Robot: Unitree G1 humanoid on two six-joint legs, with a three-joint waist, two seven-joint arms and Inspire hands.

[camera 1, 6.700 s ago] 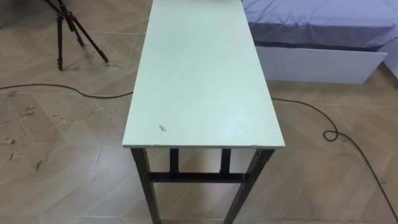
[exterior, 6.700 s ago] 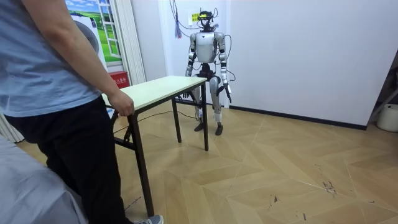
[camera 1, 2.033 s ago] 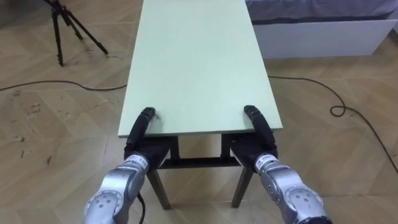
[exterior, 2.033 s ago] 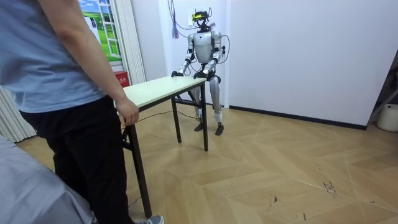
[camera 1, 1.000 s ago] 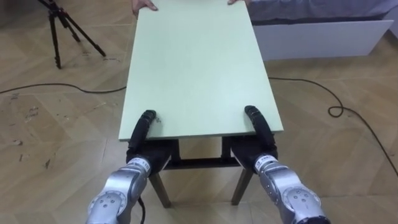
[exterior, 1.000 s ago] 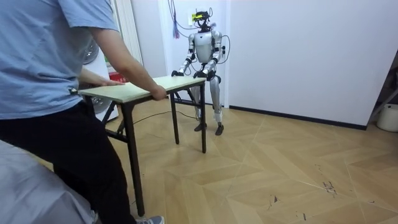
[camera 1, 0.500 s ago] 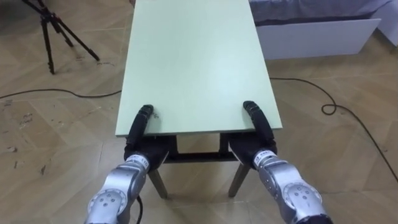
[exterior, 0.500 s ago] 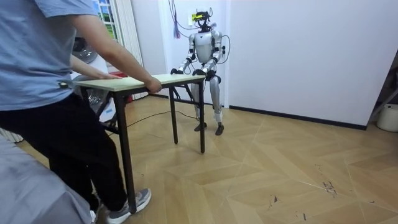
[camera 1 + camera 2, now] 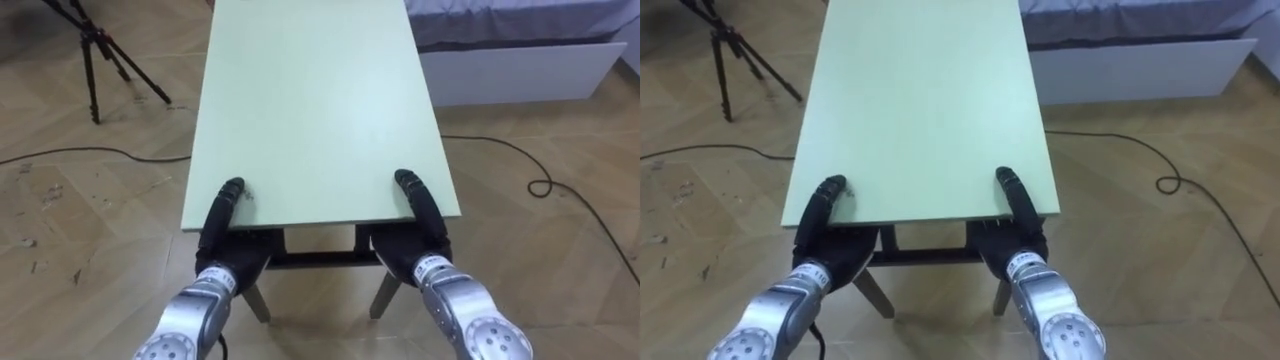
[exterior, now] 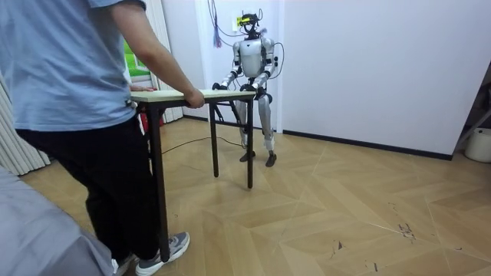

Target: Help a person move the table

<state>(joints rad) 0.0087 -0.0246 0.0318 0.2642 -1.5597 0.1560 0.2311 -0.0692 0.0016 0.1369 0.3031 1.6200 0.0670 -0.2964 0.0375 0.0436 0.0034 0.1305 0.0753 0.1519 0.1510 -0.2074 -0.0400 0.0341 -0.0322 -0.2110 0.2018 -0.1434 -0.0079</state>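
Both hands grip: my left hand [image 9: 222,213] and my right hand [image 9: 418,208] clamp the near short edge of the pale green rectangular table on black metal legs [image 9: 320,110], thumbs on top, its long axis running straight ahead to the person [image 10: 65,73] holding the far end.

The table [image 9: 315,100] has a plain pale green top on a black frame, and the left hand [image 9: 222,225] and right hand [image 9: 418,215] are black with silver forearms. The floor [image 9: 90,220] is tan wood in a herringbone pattern. The bed [image 9: 520,20] is lavender over white, the tripod [image 9: 92,80] black.
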